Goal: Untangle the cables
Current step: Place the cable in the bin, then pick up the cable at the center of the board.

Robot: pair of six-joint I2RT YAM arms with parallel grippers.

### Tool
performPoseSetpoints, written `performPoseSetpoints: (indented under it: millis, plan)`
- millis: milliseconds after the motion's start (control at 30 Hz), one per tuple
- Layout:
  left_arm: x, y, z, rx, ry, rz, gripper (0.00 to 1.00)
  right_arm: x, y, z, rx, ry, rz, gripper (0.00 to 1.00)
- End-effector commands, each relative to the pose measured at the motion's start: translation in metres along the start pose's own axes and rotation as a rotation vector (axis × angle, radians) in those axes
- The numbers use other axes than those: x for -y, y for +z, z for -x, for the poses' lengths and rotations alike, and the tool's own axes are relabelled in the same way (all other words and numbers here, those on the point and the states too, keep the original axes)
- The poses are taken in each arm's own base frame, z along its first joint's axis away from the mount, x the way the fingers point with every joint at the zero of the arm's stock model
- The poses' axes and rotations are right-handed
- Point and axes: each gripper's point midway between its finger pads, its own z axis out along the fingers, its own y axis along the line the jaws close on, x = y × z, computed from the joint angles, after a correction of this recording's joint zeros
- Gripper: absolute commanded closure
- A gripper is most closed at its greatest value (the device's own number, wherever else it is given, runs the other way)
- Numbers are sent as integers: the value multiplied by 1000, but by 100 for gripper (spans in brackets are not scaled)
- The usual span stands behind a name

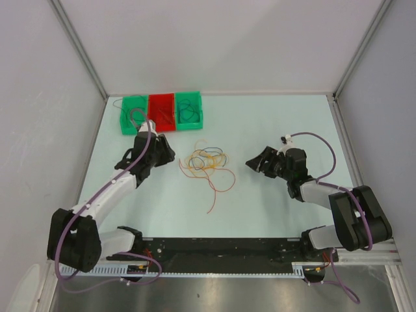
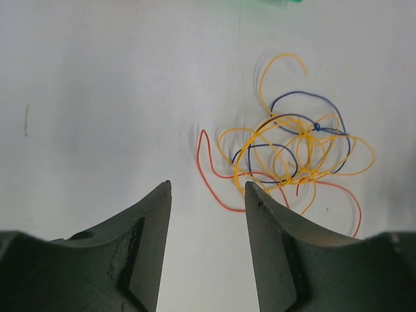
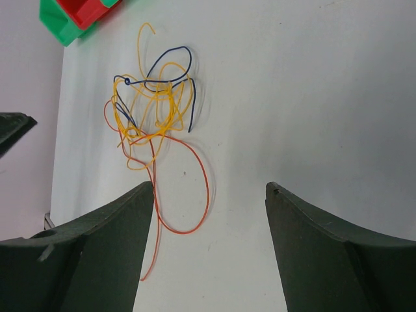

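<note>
Finding the cables (image 1: 207, 162) lying in a loose yellow, blue and red-orange knot on the pale table (image 1: 273, 117), at the centre of the top view. Holding the left gripper (image 1: 169, 151) just left of the knot, jaws standing moderately apart and gripping nothing. In the left wrist view, seeing a red loop passing behind the right-hand fingertip (image 2: 260, 201). Pointing the right gripper (image 1: 252, 162) at the knot from the right of frame, apart from it, jaws standing wide and empty. Showing green and red bins (image 1: 162, 112) at upper left, carrying a few more wires.
</note>
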Motion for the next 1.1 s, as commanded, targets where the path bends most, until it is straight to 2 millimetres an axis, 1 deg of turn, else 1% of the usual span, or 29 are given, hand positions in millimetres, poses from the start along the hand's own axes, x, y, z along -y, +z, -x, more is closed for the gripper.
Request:
performPoseSetpoints:
  millis: [0,67,100,200,233,300,333,433,467,533,567,600,733,867,900,967,1000,1033,1067]
  plan:
    - [7,10,-14,5,-44,-22,46,-9,-1,10,30,-19,19,26]
    - [10,14,-19,5,-54,-36,47,-9,-1,9,28,-19,17,26]
    - [8,18,-25,-9,-55,-27,47,-9,-2,10,31,-20,18,26]
    - [10,25,-31,-24,-60,-24,48,-9,-1,9,27,-19,20,26]
    - [8,30,-36,-42,-58,-15,48,-9,0,9,27,-20,20,26]
    - [10,35,-38,-47,-54,-13,48,-9,0,9,24,-20,20,26]
    - [8,41,-44,-65,-52,-1,49,-8,0,9,24,-17,18,26]
    - [9,48,-45,-71,-44,12,50,-8,1,8,20,-18,18,26]
    - [8,51,-48,-81,-38,20,50,-8,1,9,22,-18,18,26]
    - [10,55,-47,-77,-29,22,52,-9,1,9,20,-19,20,26]
    - [10,58,-50,-88,-21,27,53,-8,1,9,20,-17,18,26]
    - [12,60,-49,-85,-18,30,53,-8,1,9,20,-16,18,26]
    - [13,68,-55,-101,4,46,58,-8,1,8,18,-17,21,26]
    - [12,75,-56,-103,25,67,59,-8,1,9,18,-18,23,26]
    - [13,76,-53,-98,31,68,60,-9,1,8,16,-17,23,26]
    - [8,81,-57,-114,42,96,63,-9,1,9,19,-18,24,26]
    - [10,82,-55,-113,48,95,66,-8,1,8,16,-17,23,26]
    - [6,84,-60,-131,53,114,67,-8,1,8,15,-17,24,26]
    - [7,86,-57,-125,54,120,69,-8,1,9,16,-17,25,26]
